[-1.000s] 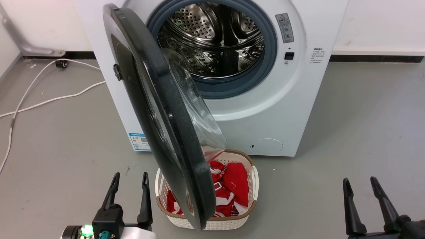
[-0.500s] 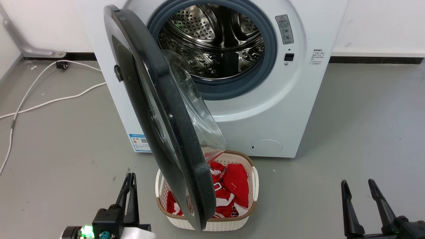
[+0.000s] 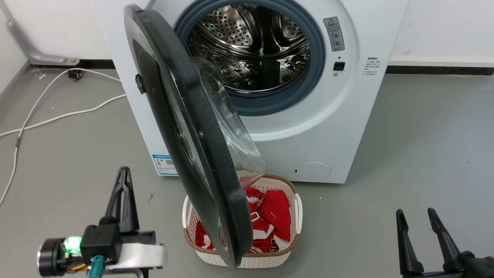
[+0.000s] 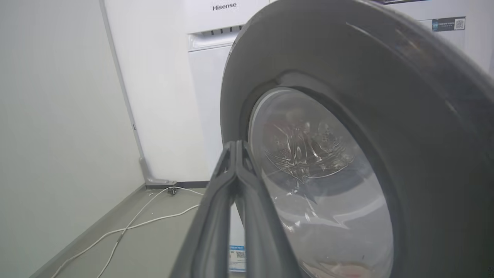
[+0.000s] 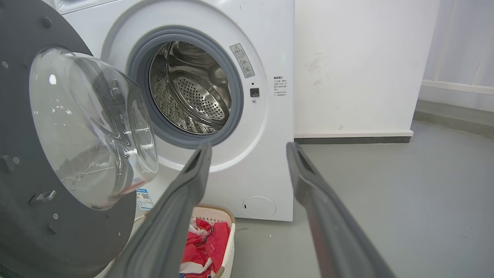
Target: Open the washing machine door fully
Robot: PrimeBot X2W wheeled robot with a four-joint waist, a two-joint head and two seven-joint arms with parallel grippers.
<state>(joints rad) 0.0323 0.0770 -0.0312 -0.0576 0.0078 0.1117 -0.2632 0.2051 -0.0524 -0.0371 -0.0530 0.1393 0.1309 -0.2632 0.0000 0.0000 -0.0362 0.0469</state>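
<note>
Grey floor [image 3: 424, 135], left end effector [image 3: 124, 170] clenched, fingers level near washing machine door [image 3: 193, 135], right end effector [image 3: 415, 211] spread, low

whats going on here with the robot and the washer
A two-armed robot faces a white washing machine whose round black door stands partly open, swung out over a woven basket of red clothes. The left gripper is shut on nothing and points at the door's outer face. The right gripper hangs open at the lower right, away from everything. The steel drum looks empty.
</note>
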